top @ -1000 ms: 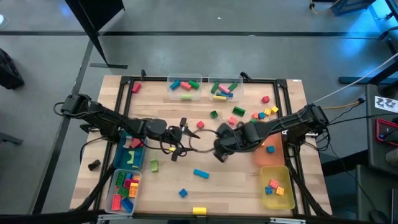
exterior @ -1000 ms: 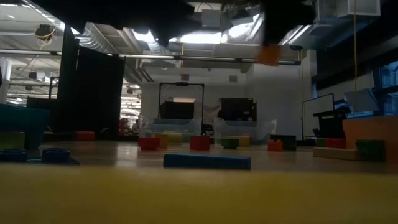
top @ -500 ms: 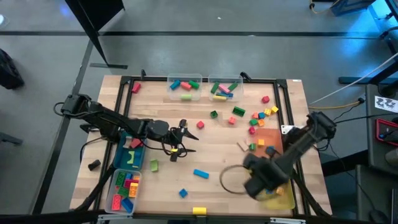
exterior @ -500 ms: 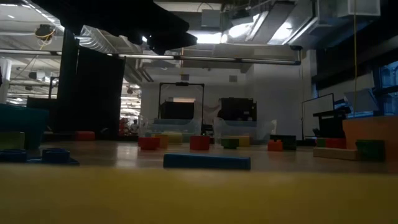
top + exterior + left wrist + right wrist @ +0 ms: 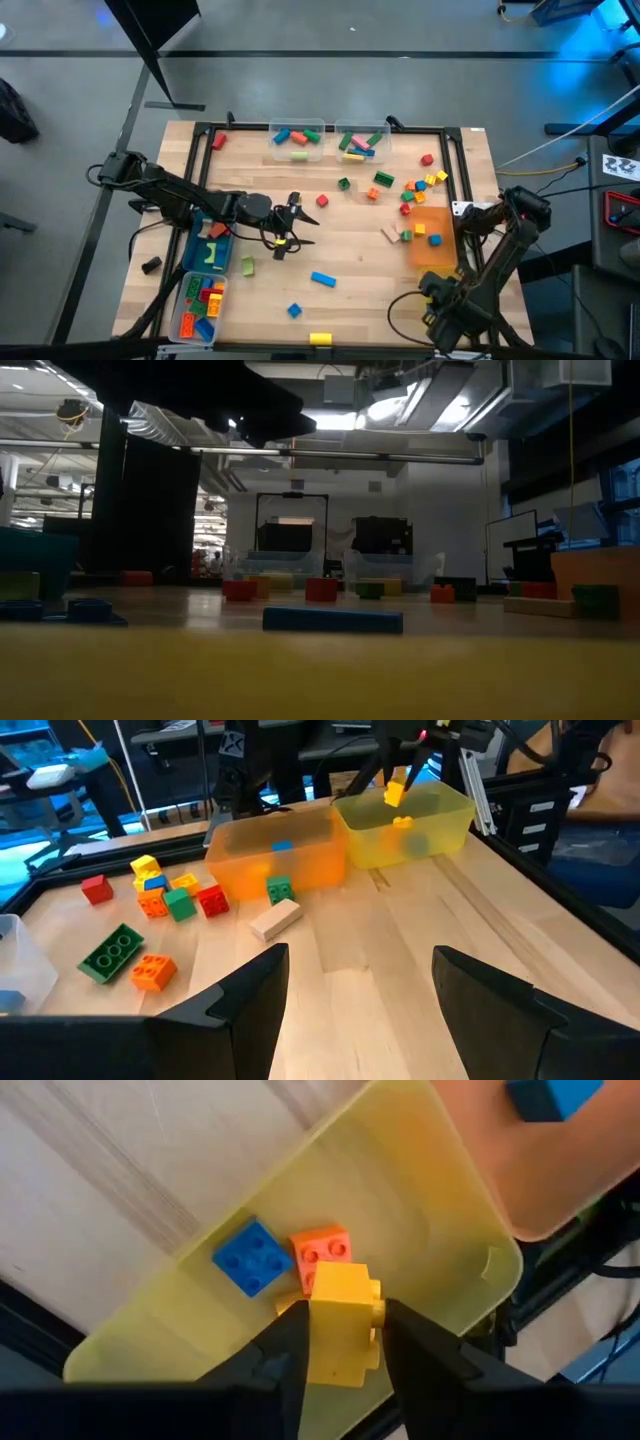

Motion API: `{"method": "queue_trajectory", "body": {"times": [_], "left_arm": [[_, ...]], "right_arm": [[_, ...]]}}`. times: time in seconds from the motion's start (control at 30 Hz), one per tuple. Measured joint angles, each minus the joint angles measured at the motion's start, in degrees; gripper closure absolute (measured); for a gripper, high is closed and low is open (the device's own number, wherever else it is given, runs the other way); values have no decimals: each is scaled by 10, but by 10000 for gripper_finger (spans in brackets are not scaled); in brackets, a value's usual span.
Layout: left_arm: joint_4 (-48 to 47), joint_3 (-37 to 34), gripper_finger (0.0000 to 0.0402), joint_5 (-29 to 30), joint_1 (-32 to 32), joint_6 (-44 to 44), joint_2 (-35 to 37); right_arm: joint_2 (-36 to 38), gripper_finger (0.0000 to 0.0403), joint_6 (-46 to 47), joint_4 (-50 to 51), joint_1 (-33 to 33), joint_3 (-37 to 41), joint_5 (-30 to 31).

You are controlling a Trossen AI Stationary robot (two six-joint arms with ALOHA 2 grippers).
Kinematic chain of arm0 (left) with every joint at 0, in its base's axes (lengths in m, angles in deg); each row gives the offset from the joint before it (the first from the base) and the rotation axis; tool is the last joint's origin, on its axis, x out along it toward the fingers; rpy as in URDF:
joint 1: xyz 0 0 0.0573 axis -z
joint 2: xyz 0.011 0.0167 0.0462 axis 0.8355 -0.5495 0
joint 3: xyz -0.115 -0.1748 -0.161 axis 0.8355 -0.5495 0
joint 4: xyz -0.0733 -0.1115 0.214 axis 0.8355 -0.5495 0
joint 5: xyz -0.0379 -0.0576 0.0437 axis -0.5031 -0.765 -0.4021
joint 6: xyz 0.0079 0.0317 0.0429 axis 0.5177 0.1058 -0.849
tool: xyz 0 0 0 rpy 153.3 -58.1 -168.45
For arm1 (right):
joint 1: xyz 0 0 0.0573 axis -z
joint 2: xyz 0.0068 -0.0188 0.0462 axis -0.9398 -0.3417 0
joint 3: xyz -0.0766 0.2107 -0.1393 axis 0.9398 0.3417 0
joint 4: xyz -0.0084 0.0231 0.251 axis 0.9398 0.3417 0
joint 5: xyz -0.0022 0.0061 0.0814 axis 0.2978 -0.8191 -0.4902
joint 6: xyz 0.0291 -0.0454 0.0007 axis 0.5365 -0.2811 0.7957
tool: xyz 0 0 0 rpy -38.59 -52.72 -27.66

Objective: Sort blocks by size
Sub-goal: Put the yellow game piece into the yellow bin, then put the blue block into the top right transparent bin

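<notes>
Blocks [image 5: 412, 190] lie scattered over the worktop [image 5: 350, 255] as the right gripper [image 5: 340, 1342] grips a yellow block [image 5: 340, 1325] above the yellow bin [image 5: 420, 1210] at the front right corner, while the left gripper [image 5: 355, 985] waits open mid-table.

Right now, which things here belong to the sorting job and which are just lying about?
Job:
yellow block between the right tool fingers
yellow bin
loose blocks
orange bin
clear bins

Lying about:
black piece on the table near its edge
</notes>
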Motion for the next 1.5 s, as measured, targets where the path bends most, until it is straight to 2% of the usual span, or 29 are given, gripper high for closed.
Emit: {"method": "queue_trajectory", "body": {"times": [0.27,0.57,0.93,1.07,1.3,1.5], "left_arm": [[-22,0,171,-10,31,-6,-21],[44,1,171,-11,69,4,-134],[54,56,171,-33,84,15,-255],[51,64,171,-36,84,33,-280],[53,65,171,-56,84,53,-305],[63,65,183,-54,83,54,-323]], "right_arm": [[0,239,0,-9,0,3,2],[0,202,-1,-19,0,3,1],[0,203,-1,-43,0,4,1],[0,203,-1,-56,0,4,-10],[0,204,-1,-58,0,3,-81],[0,204,0,-56,7,-24,-84]]}}
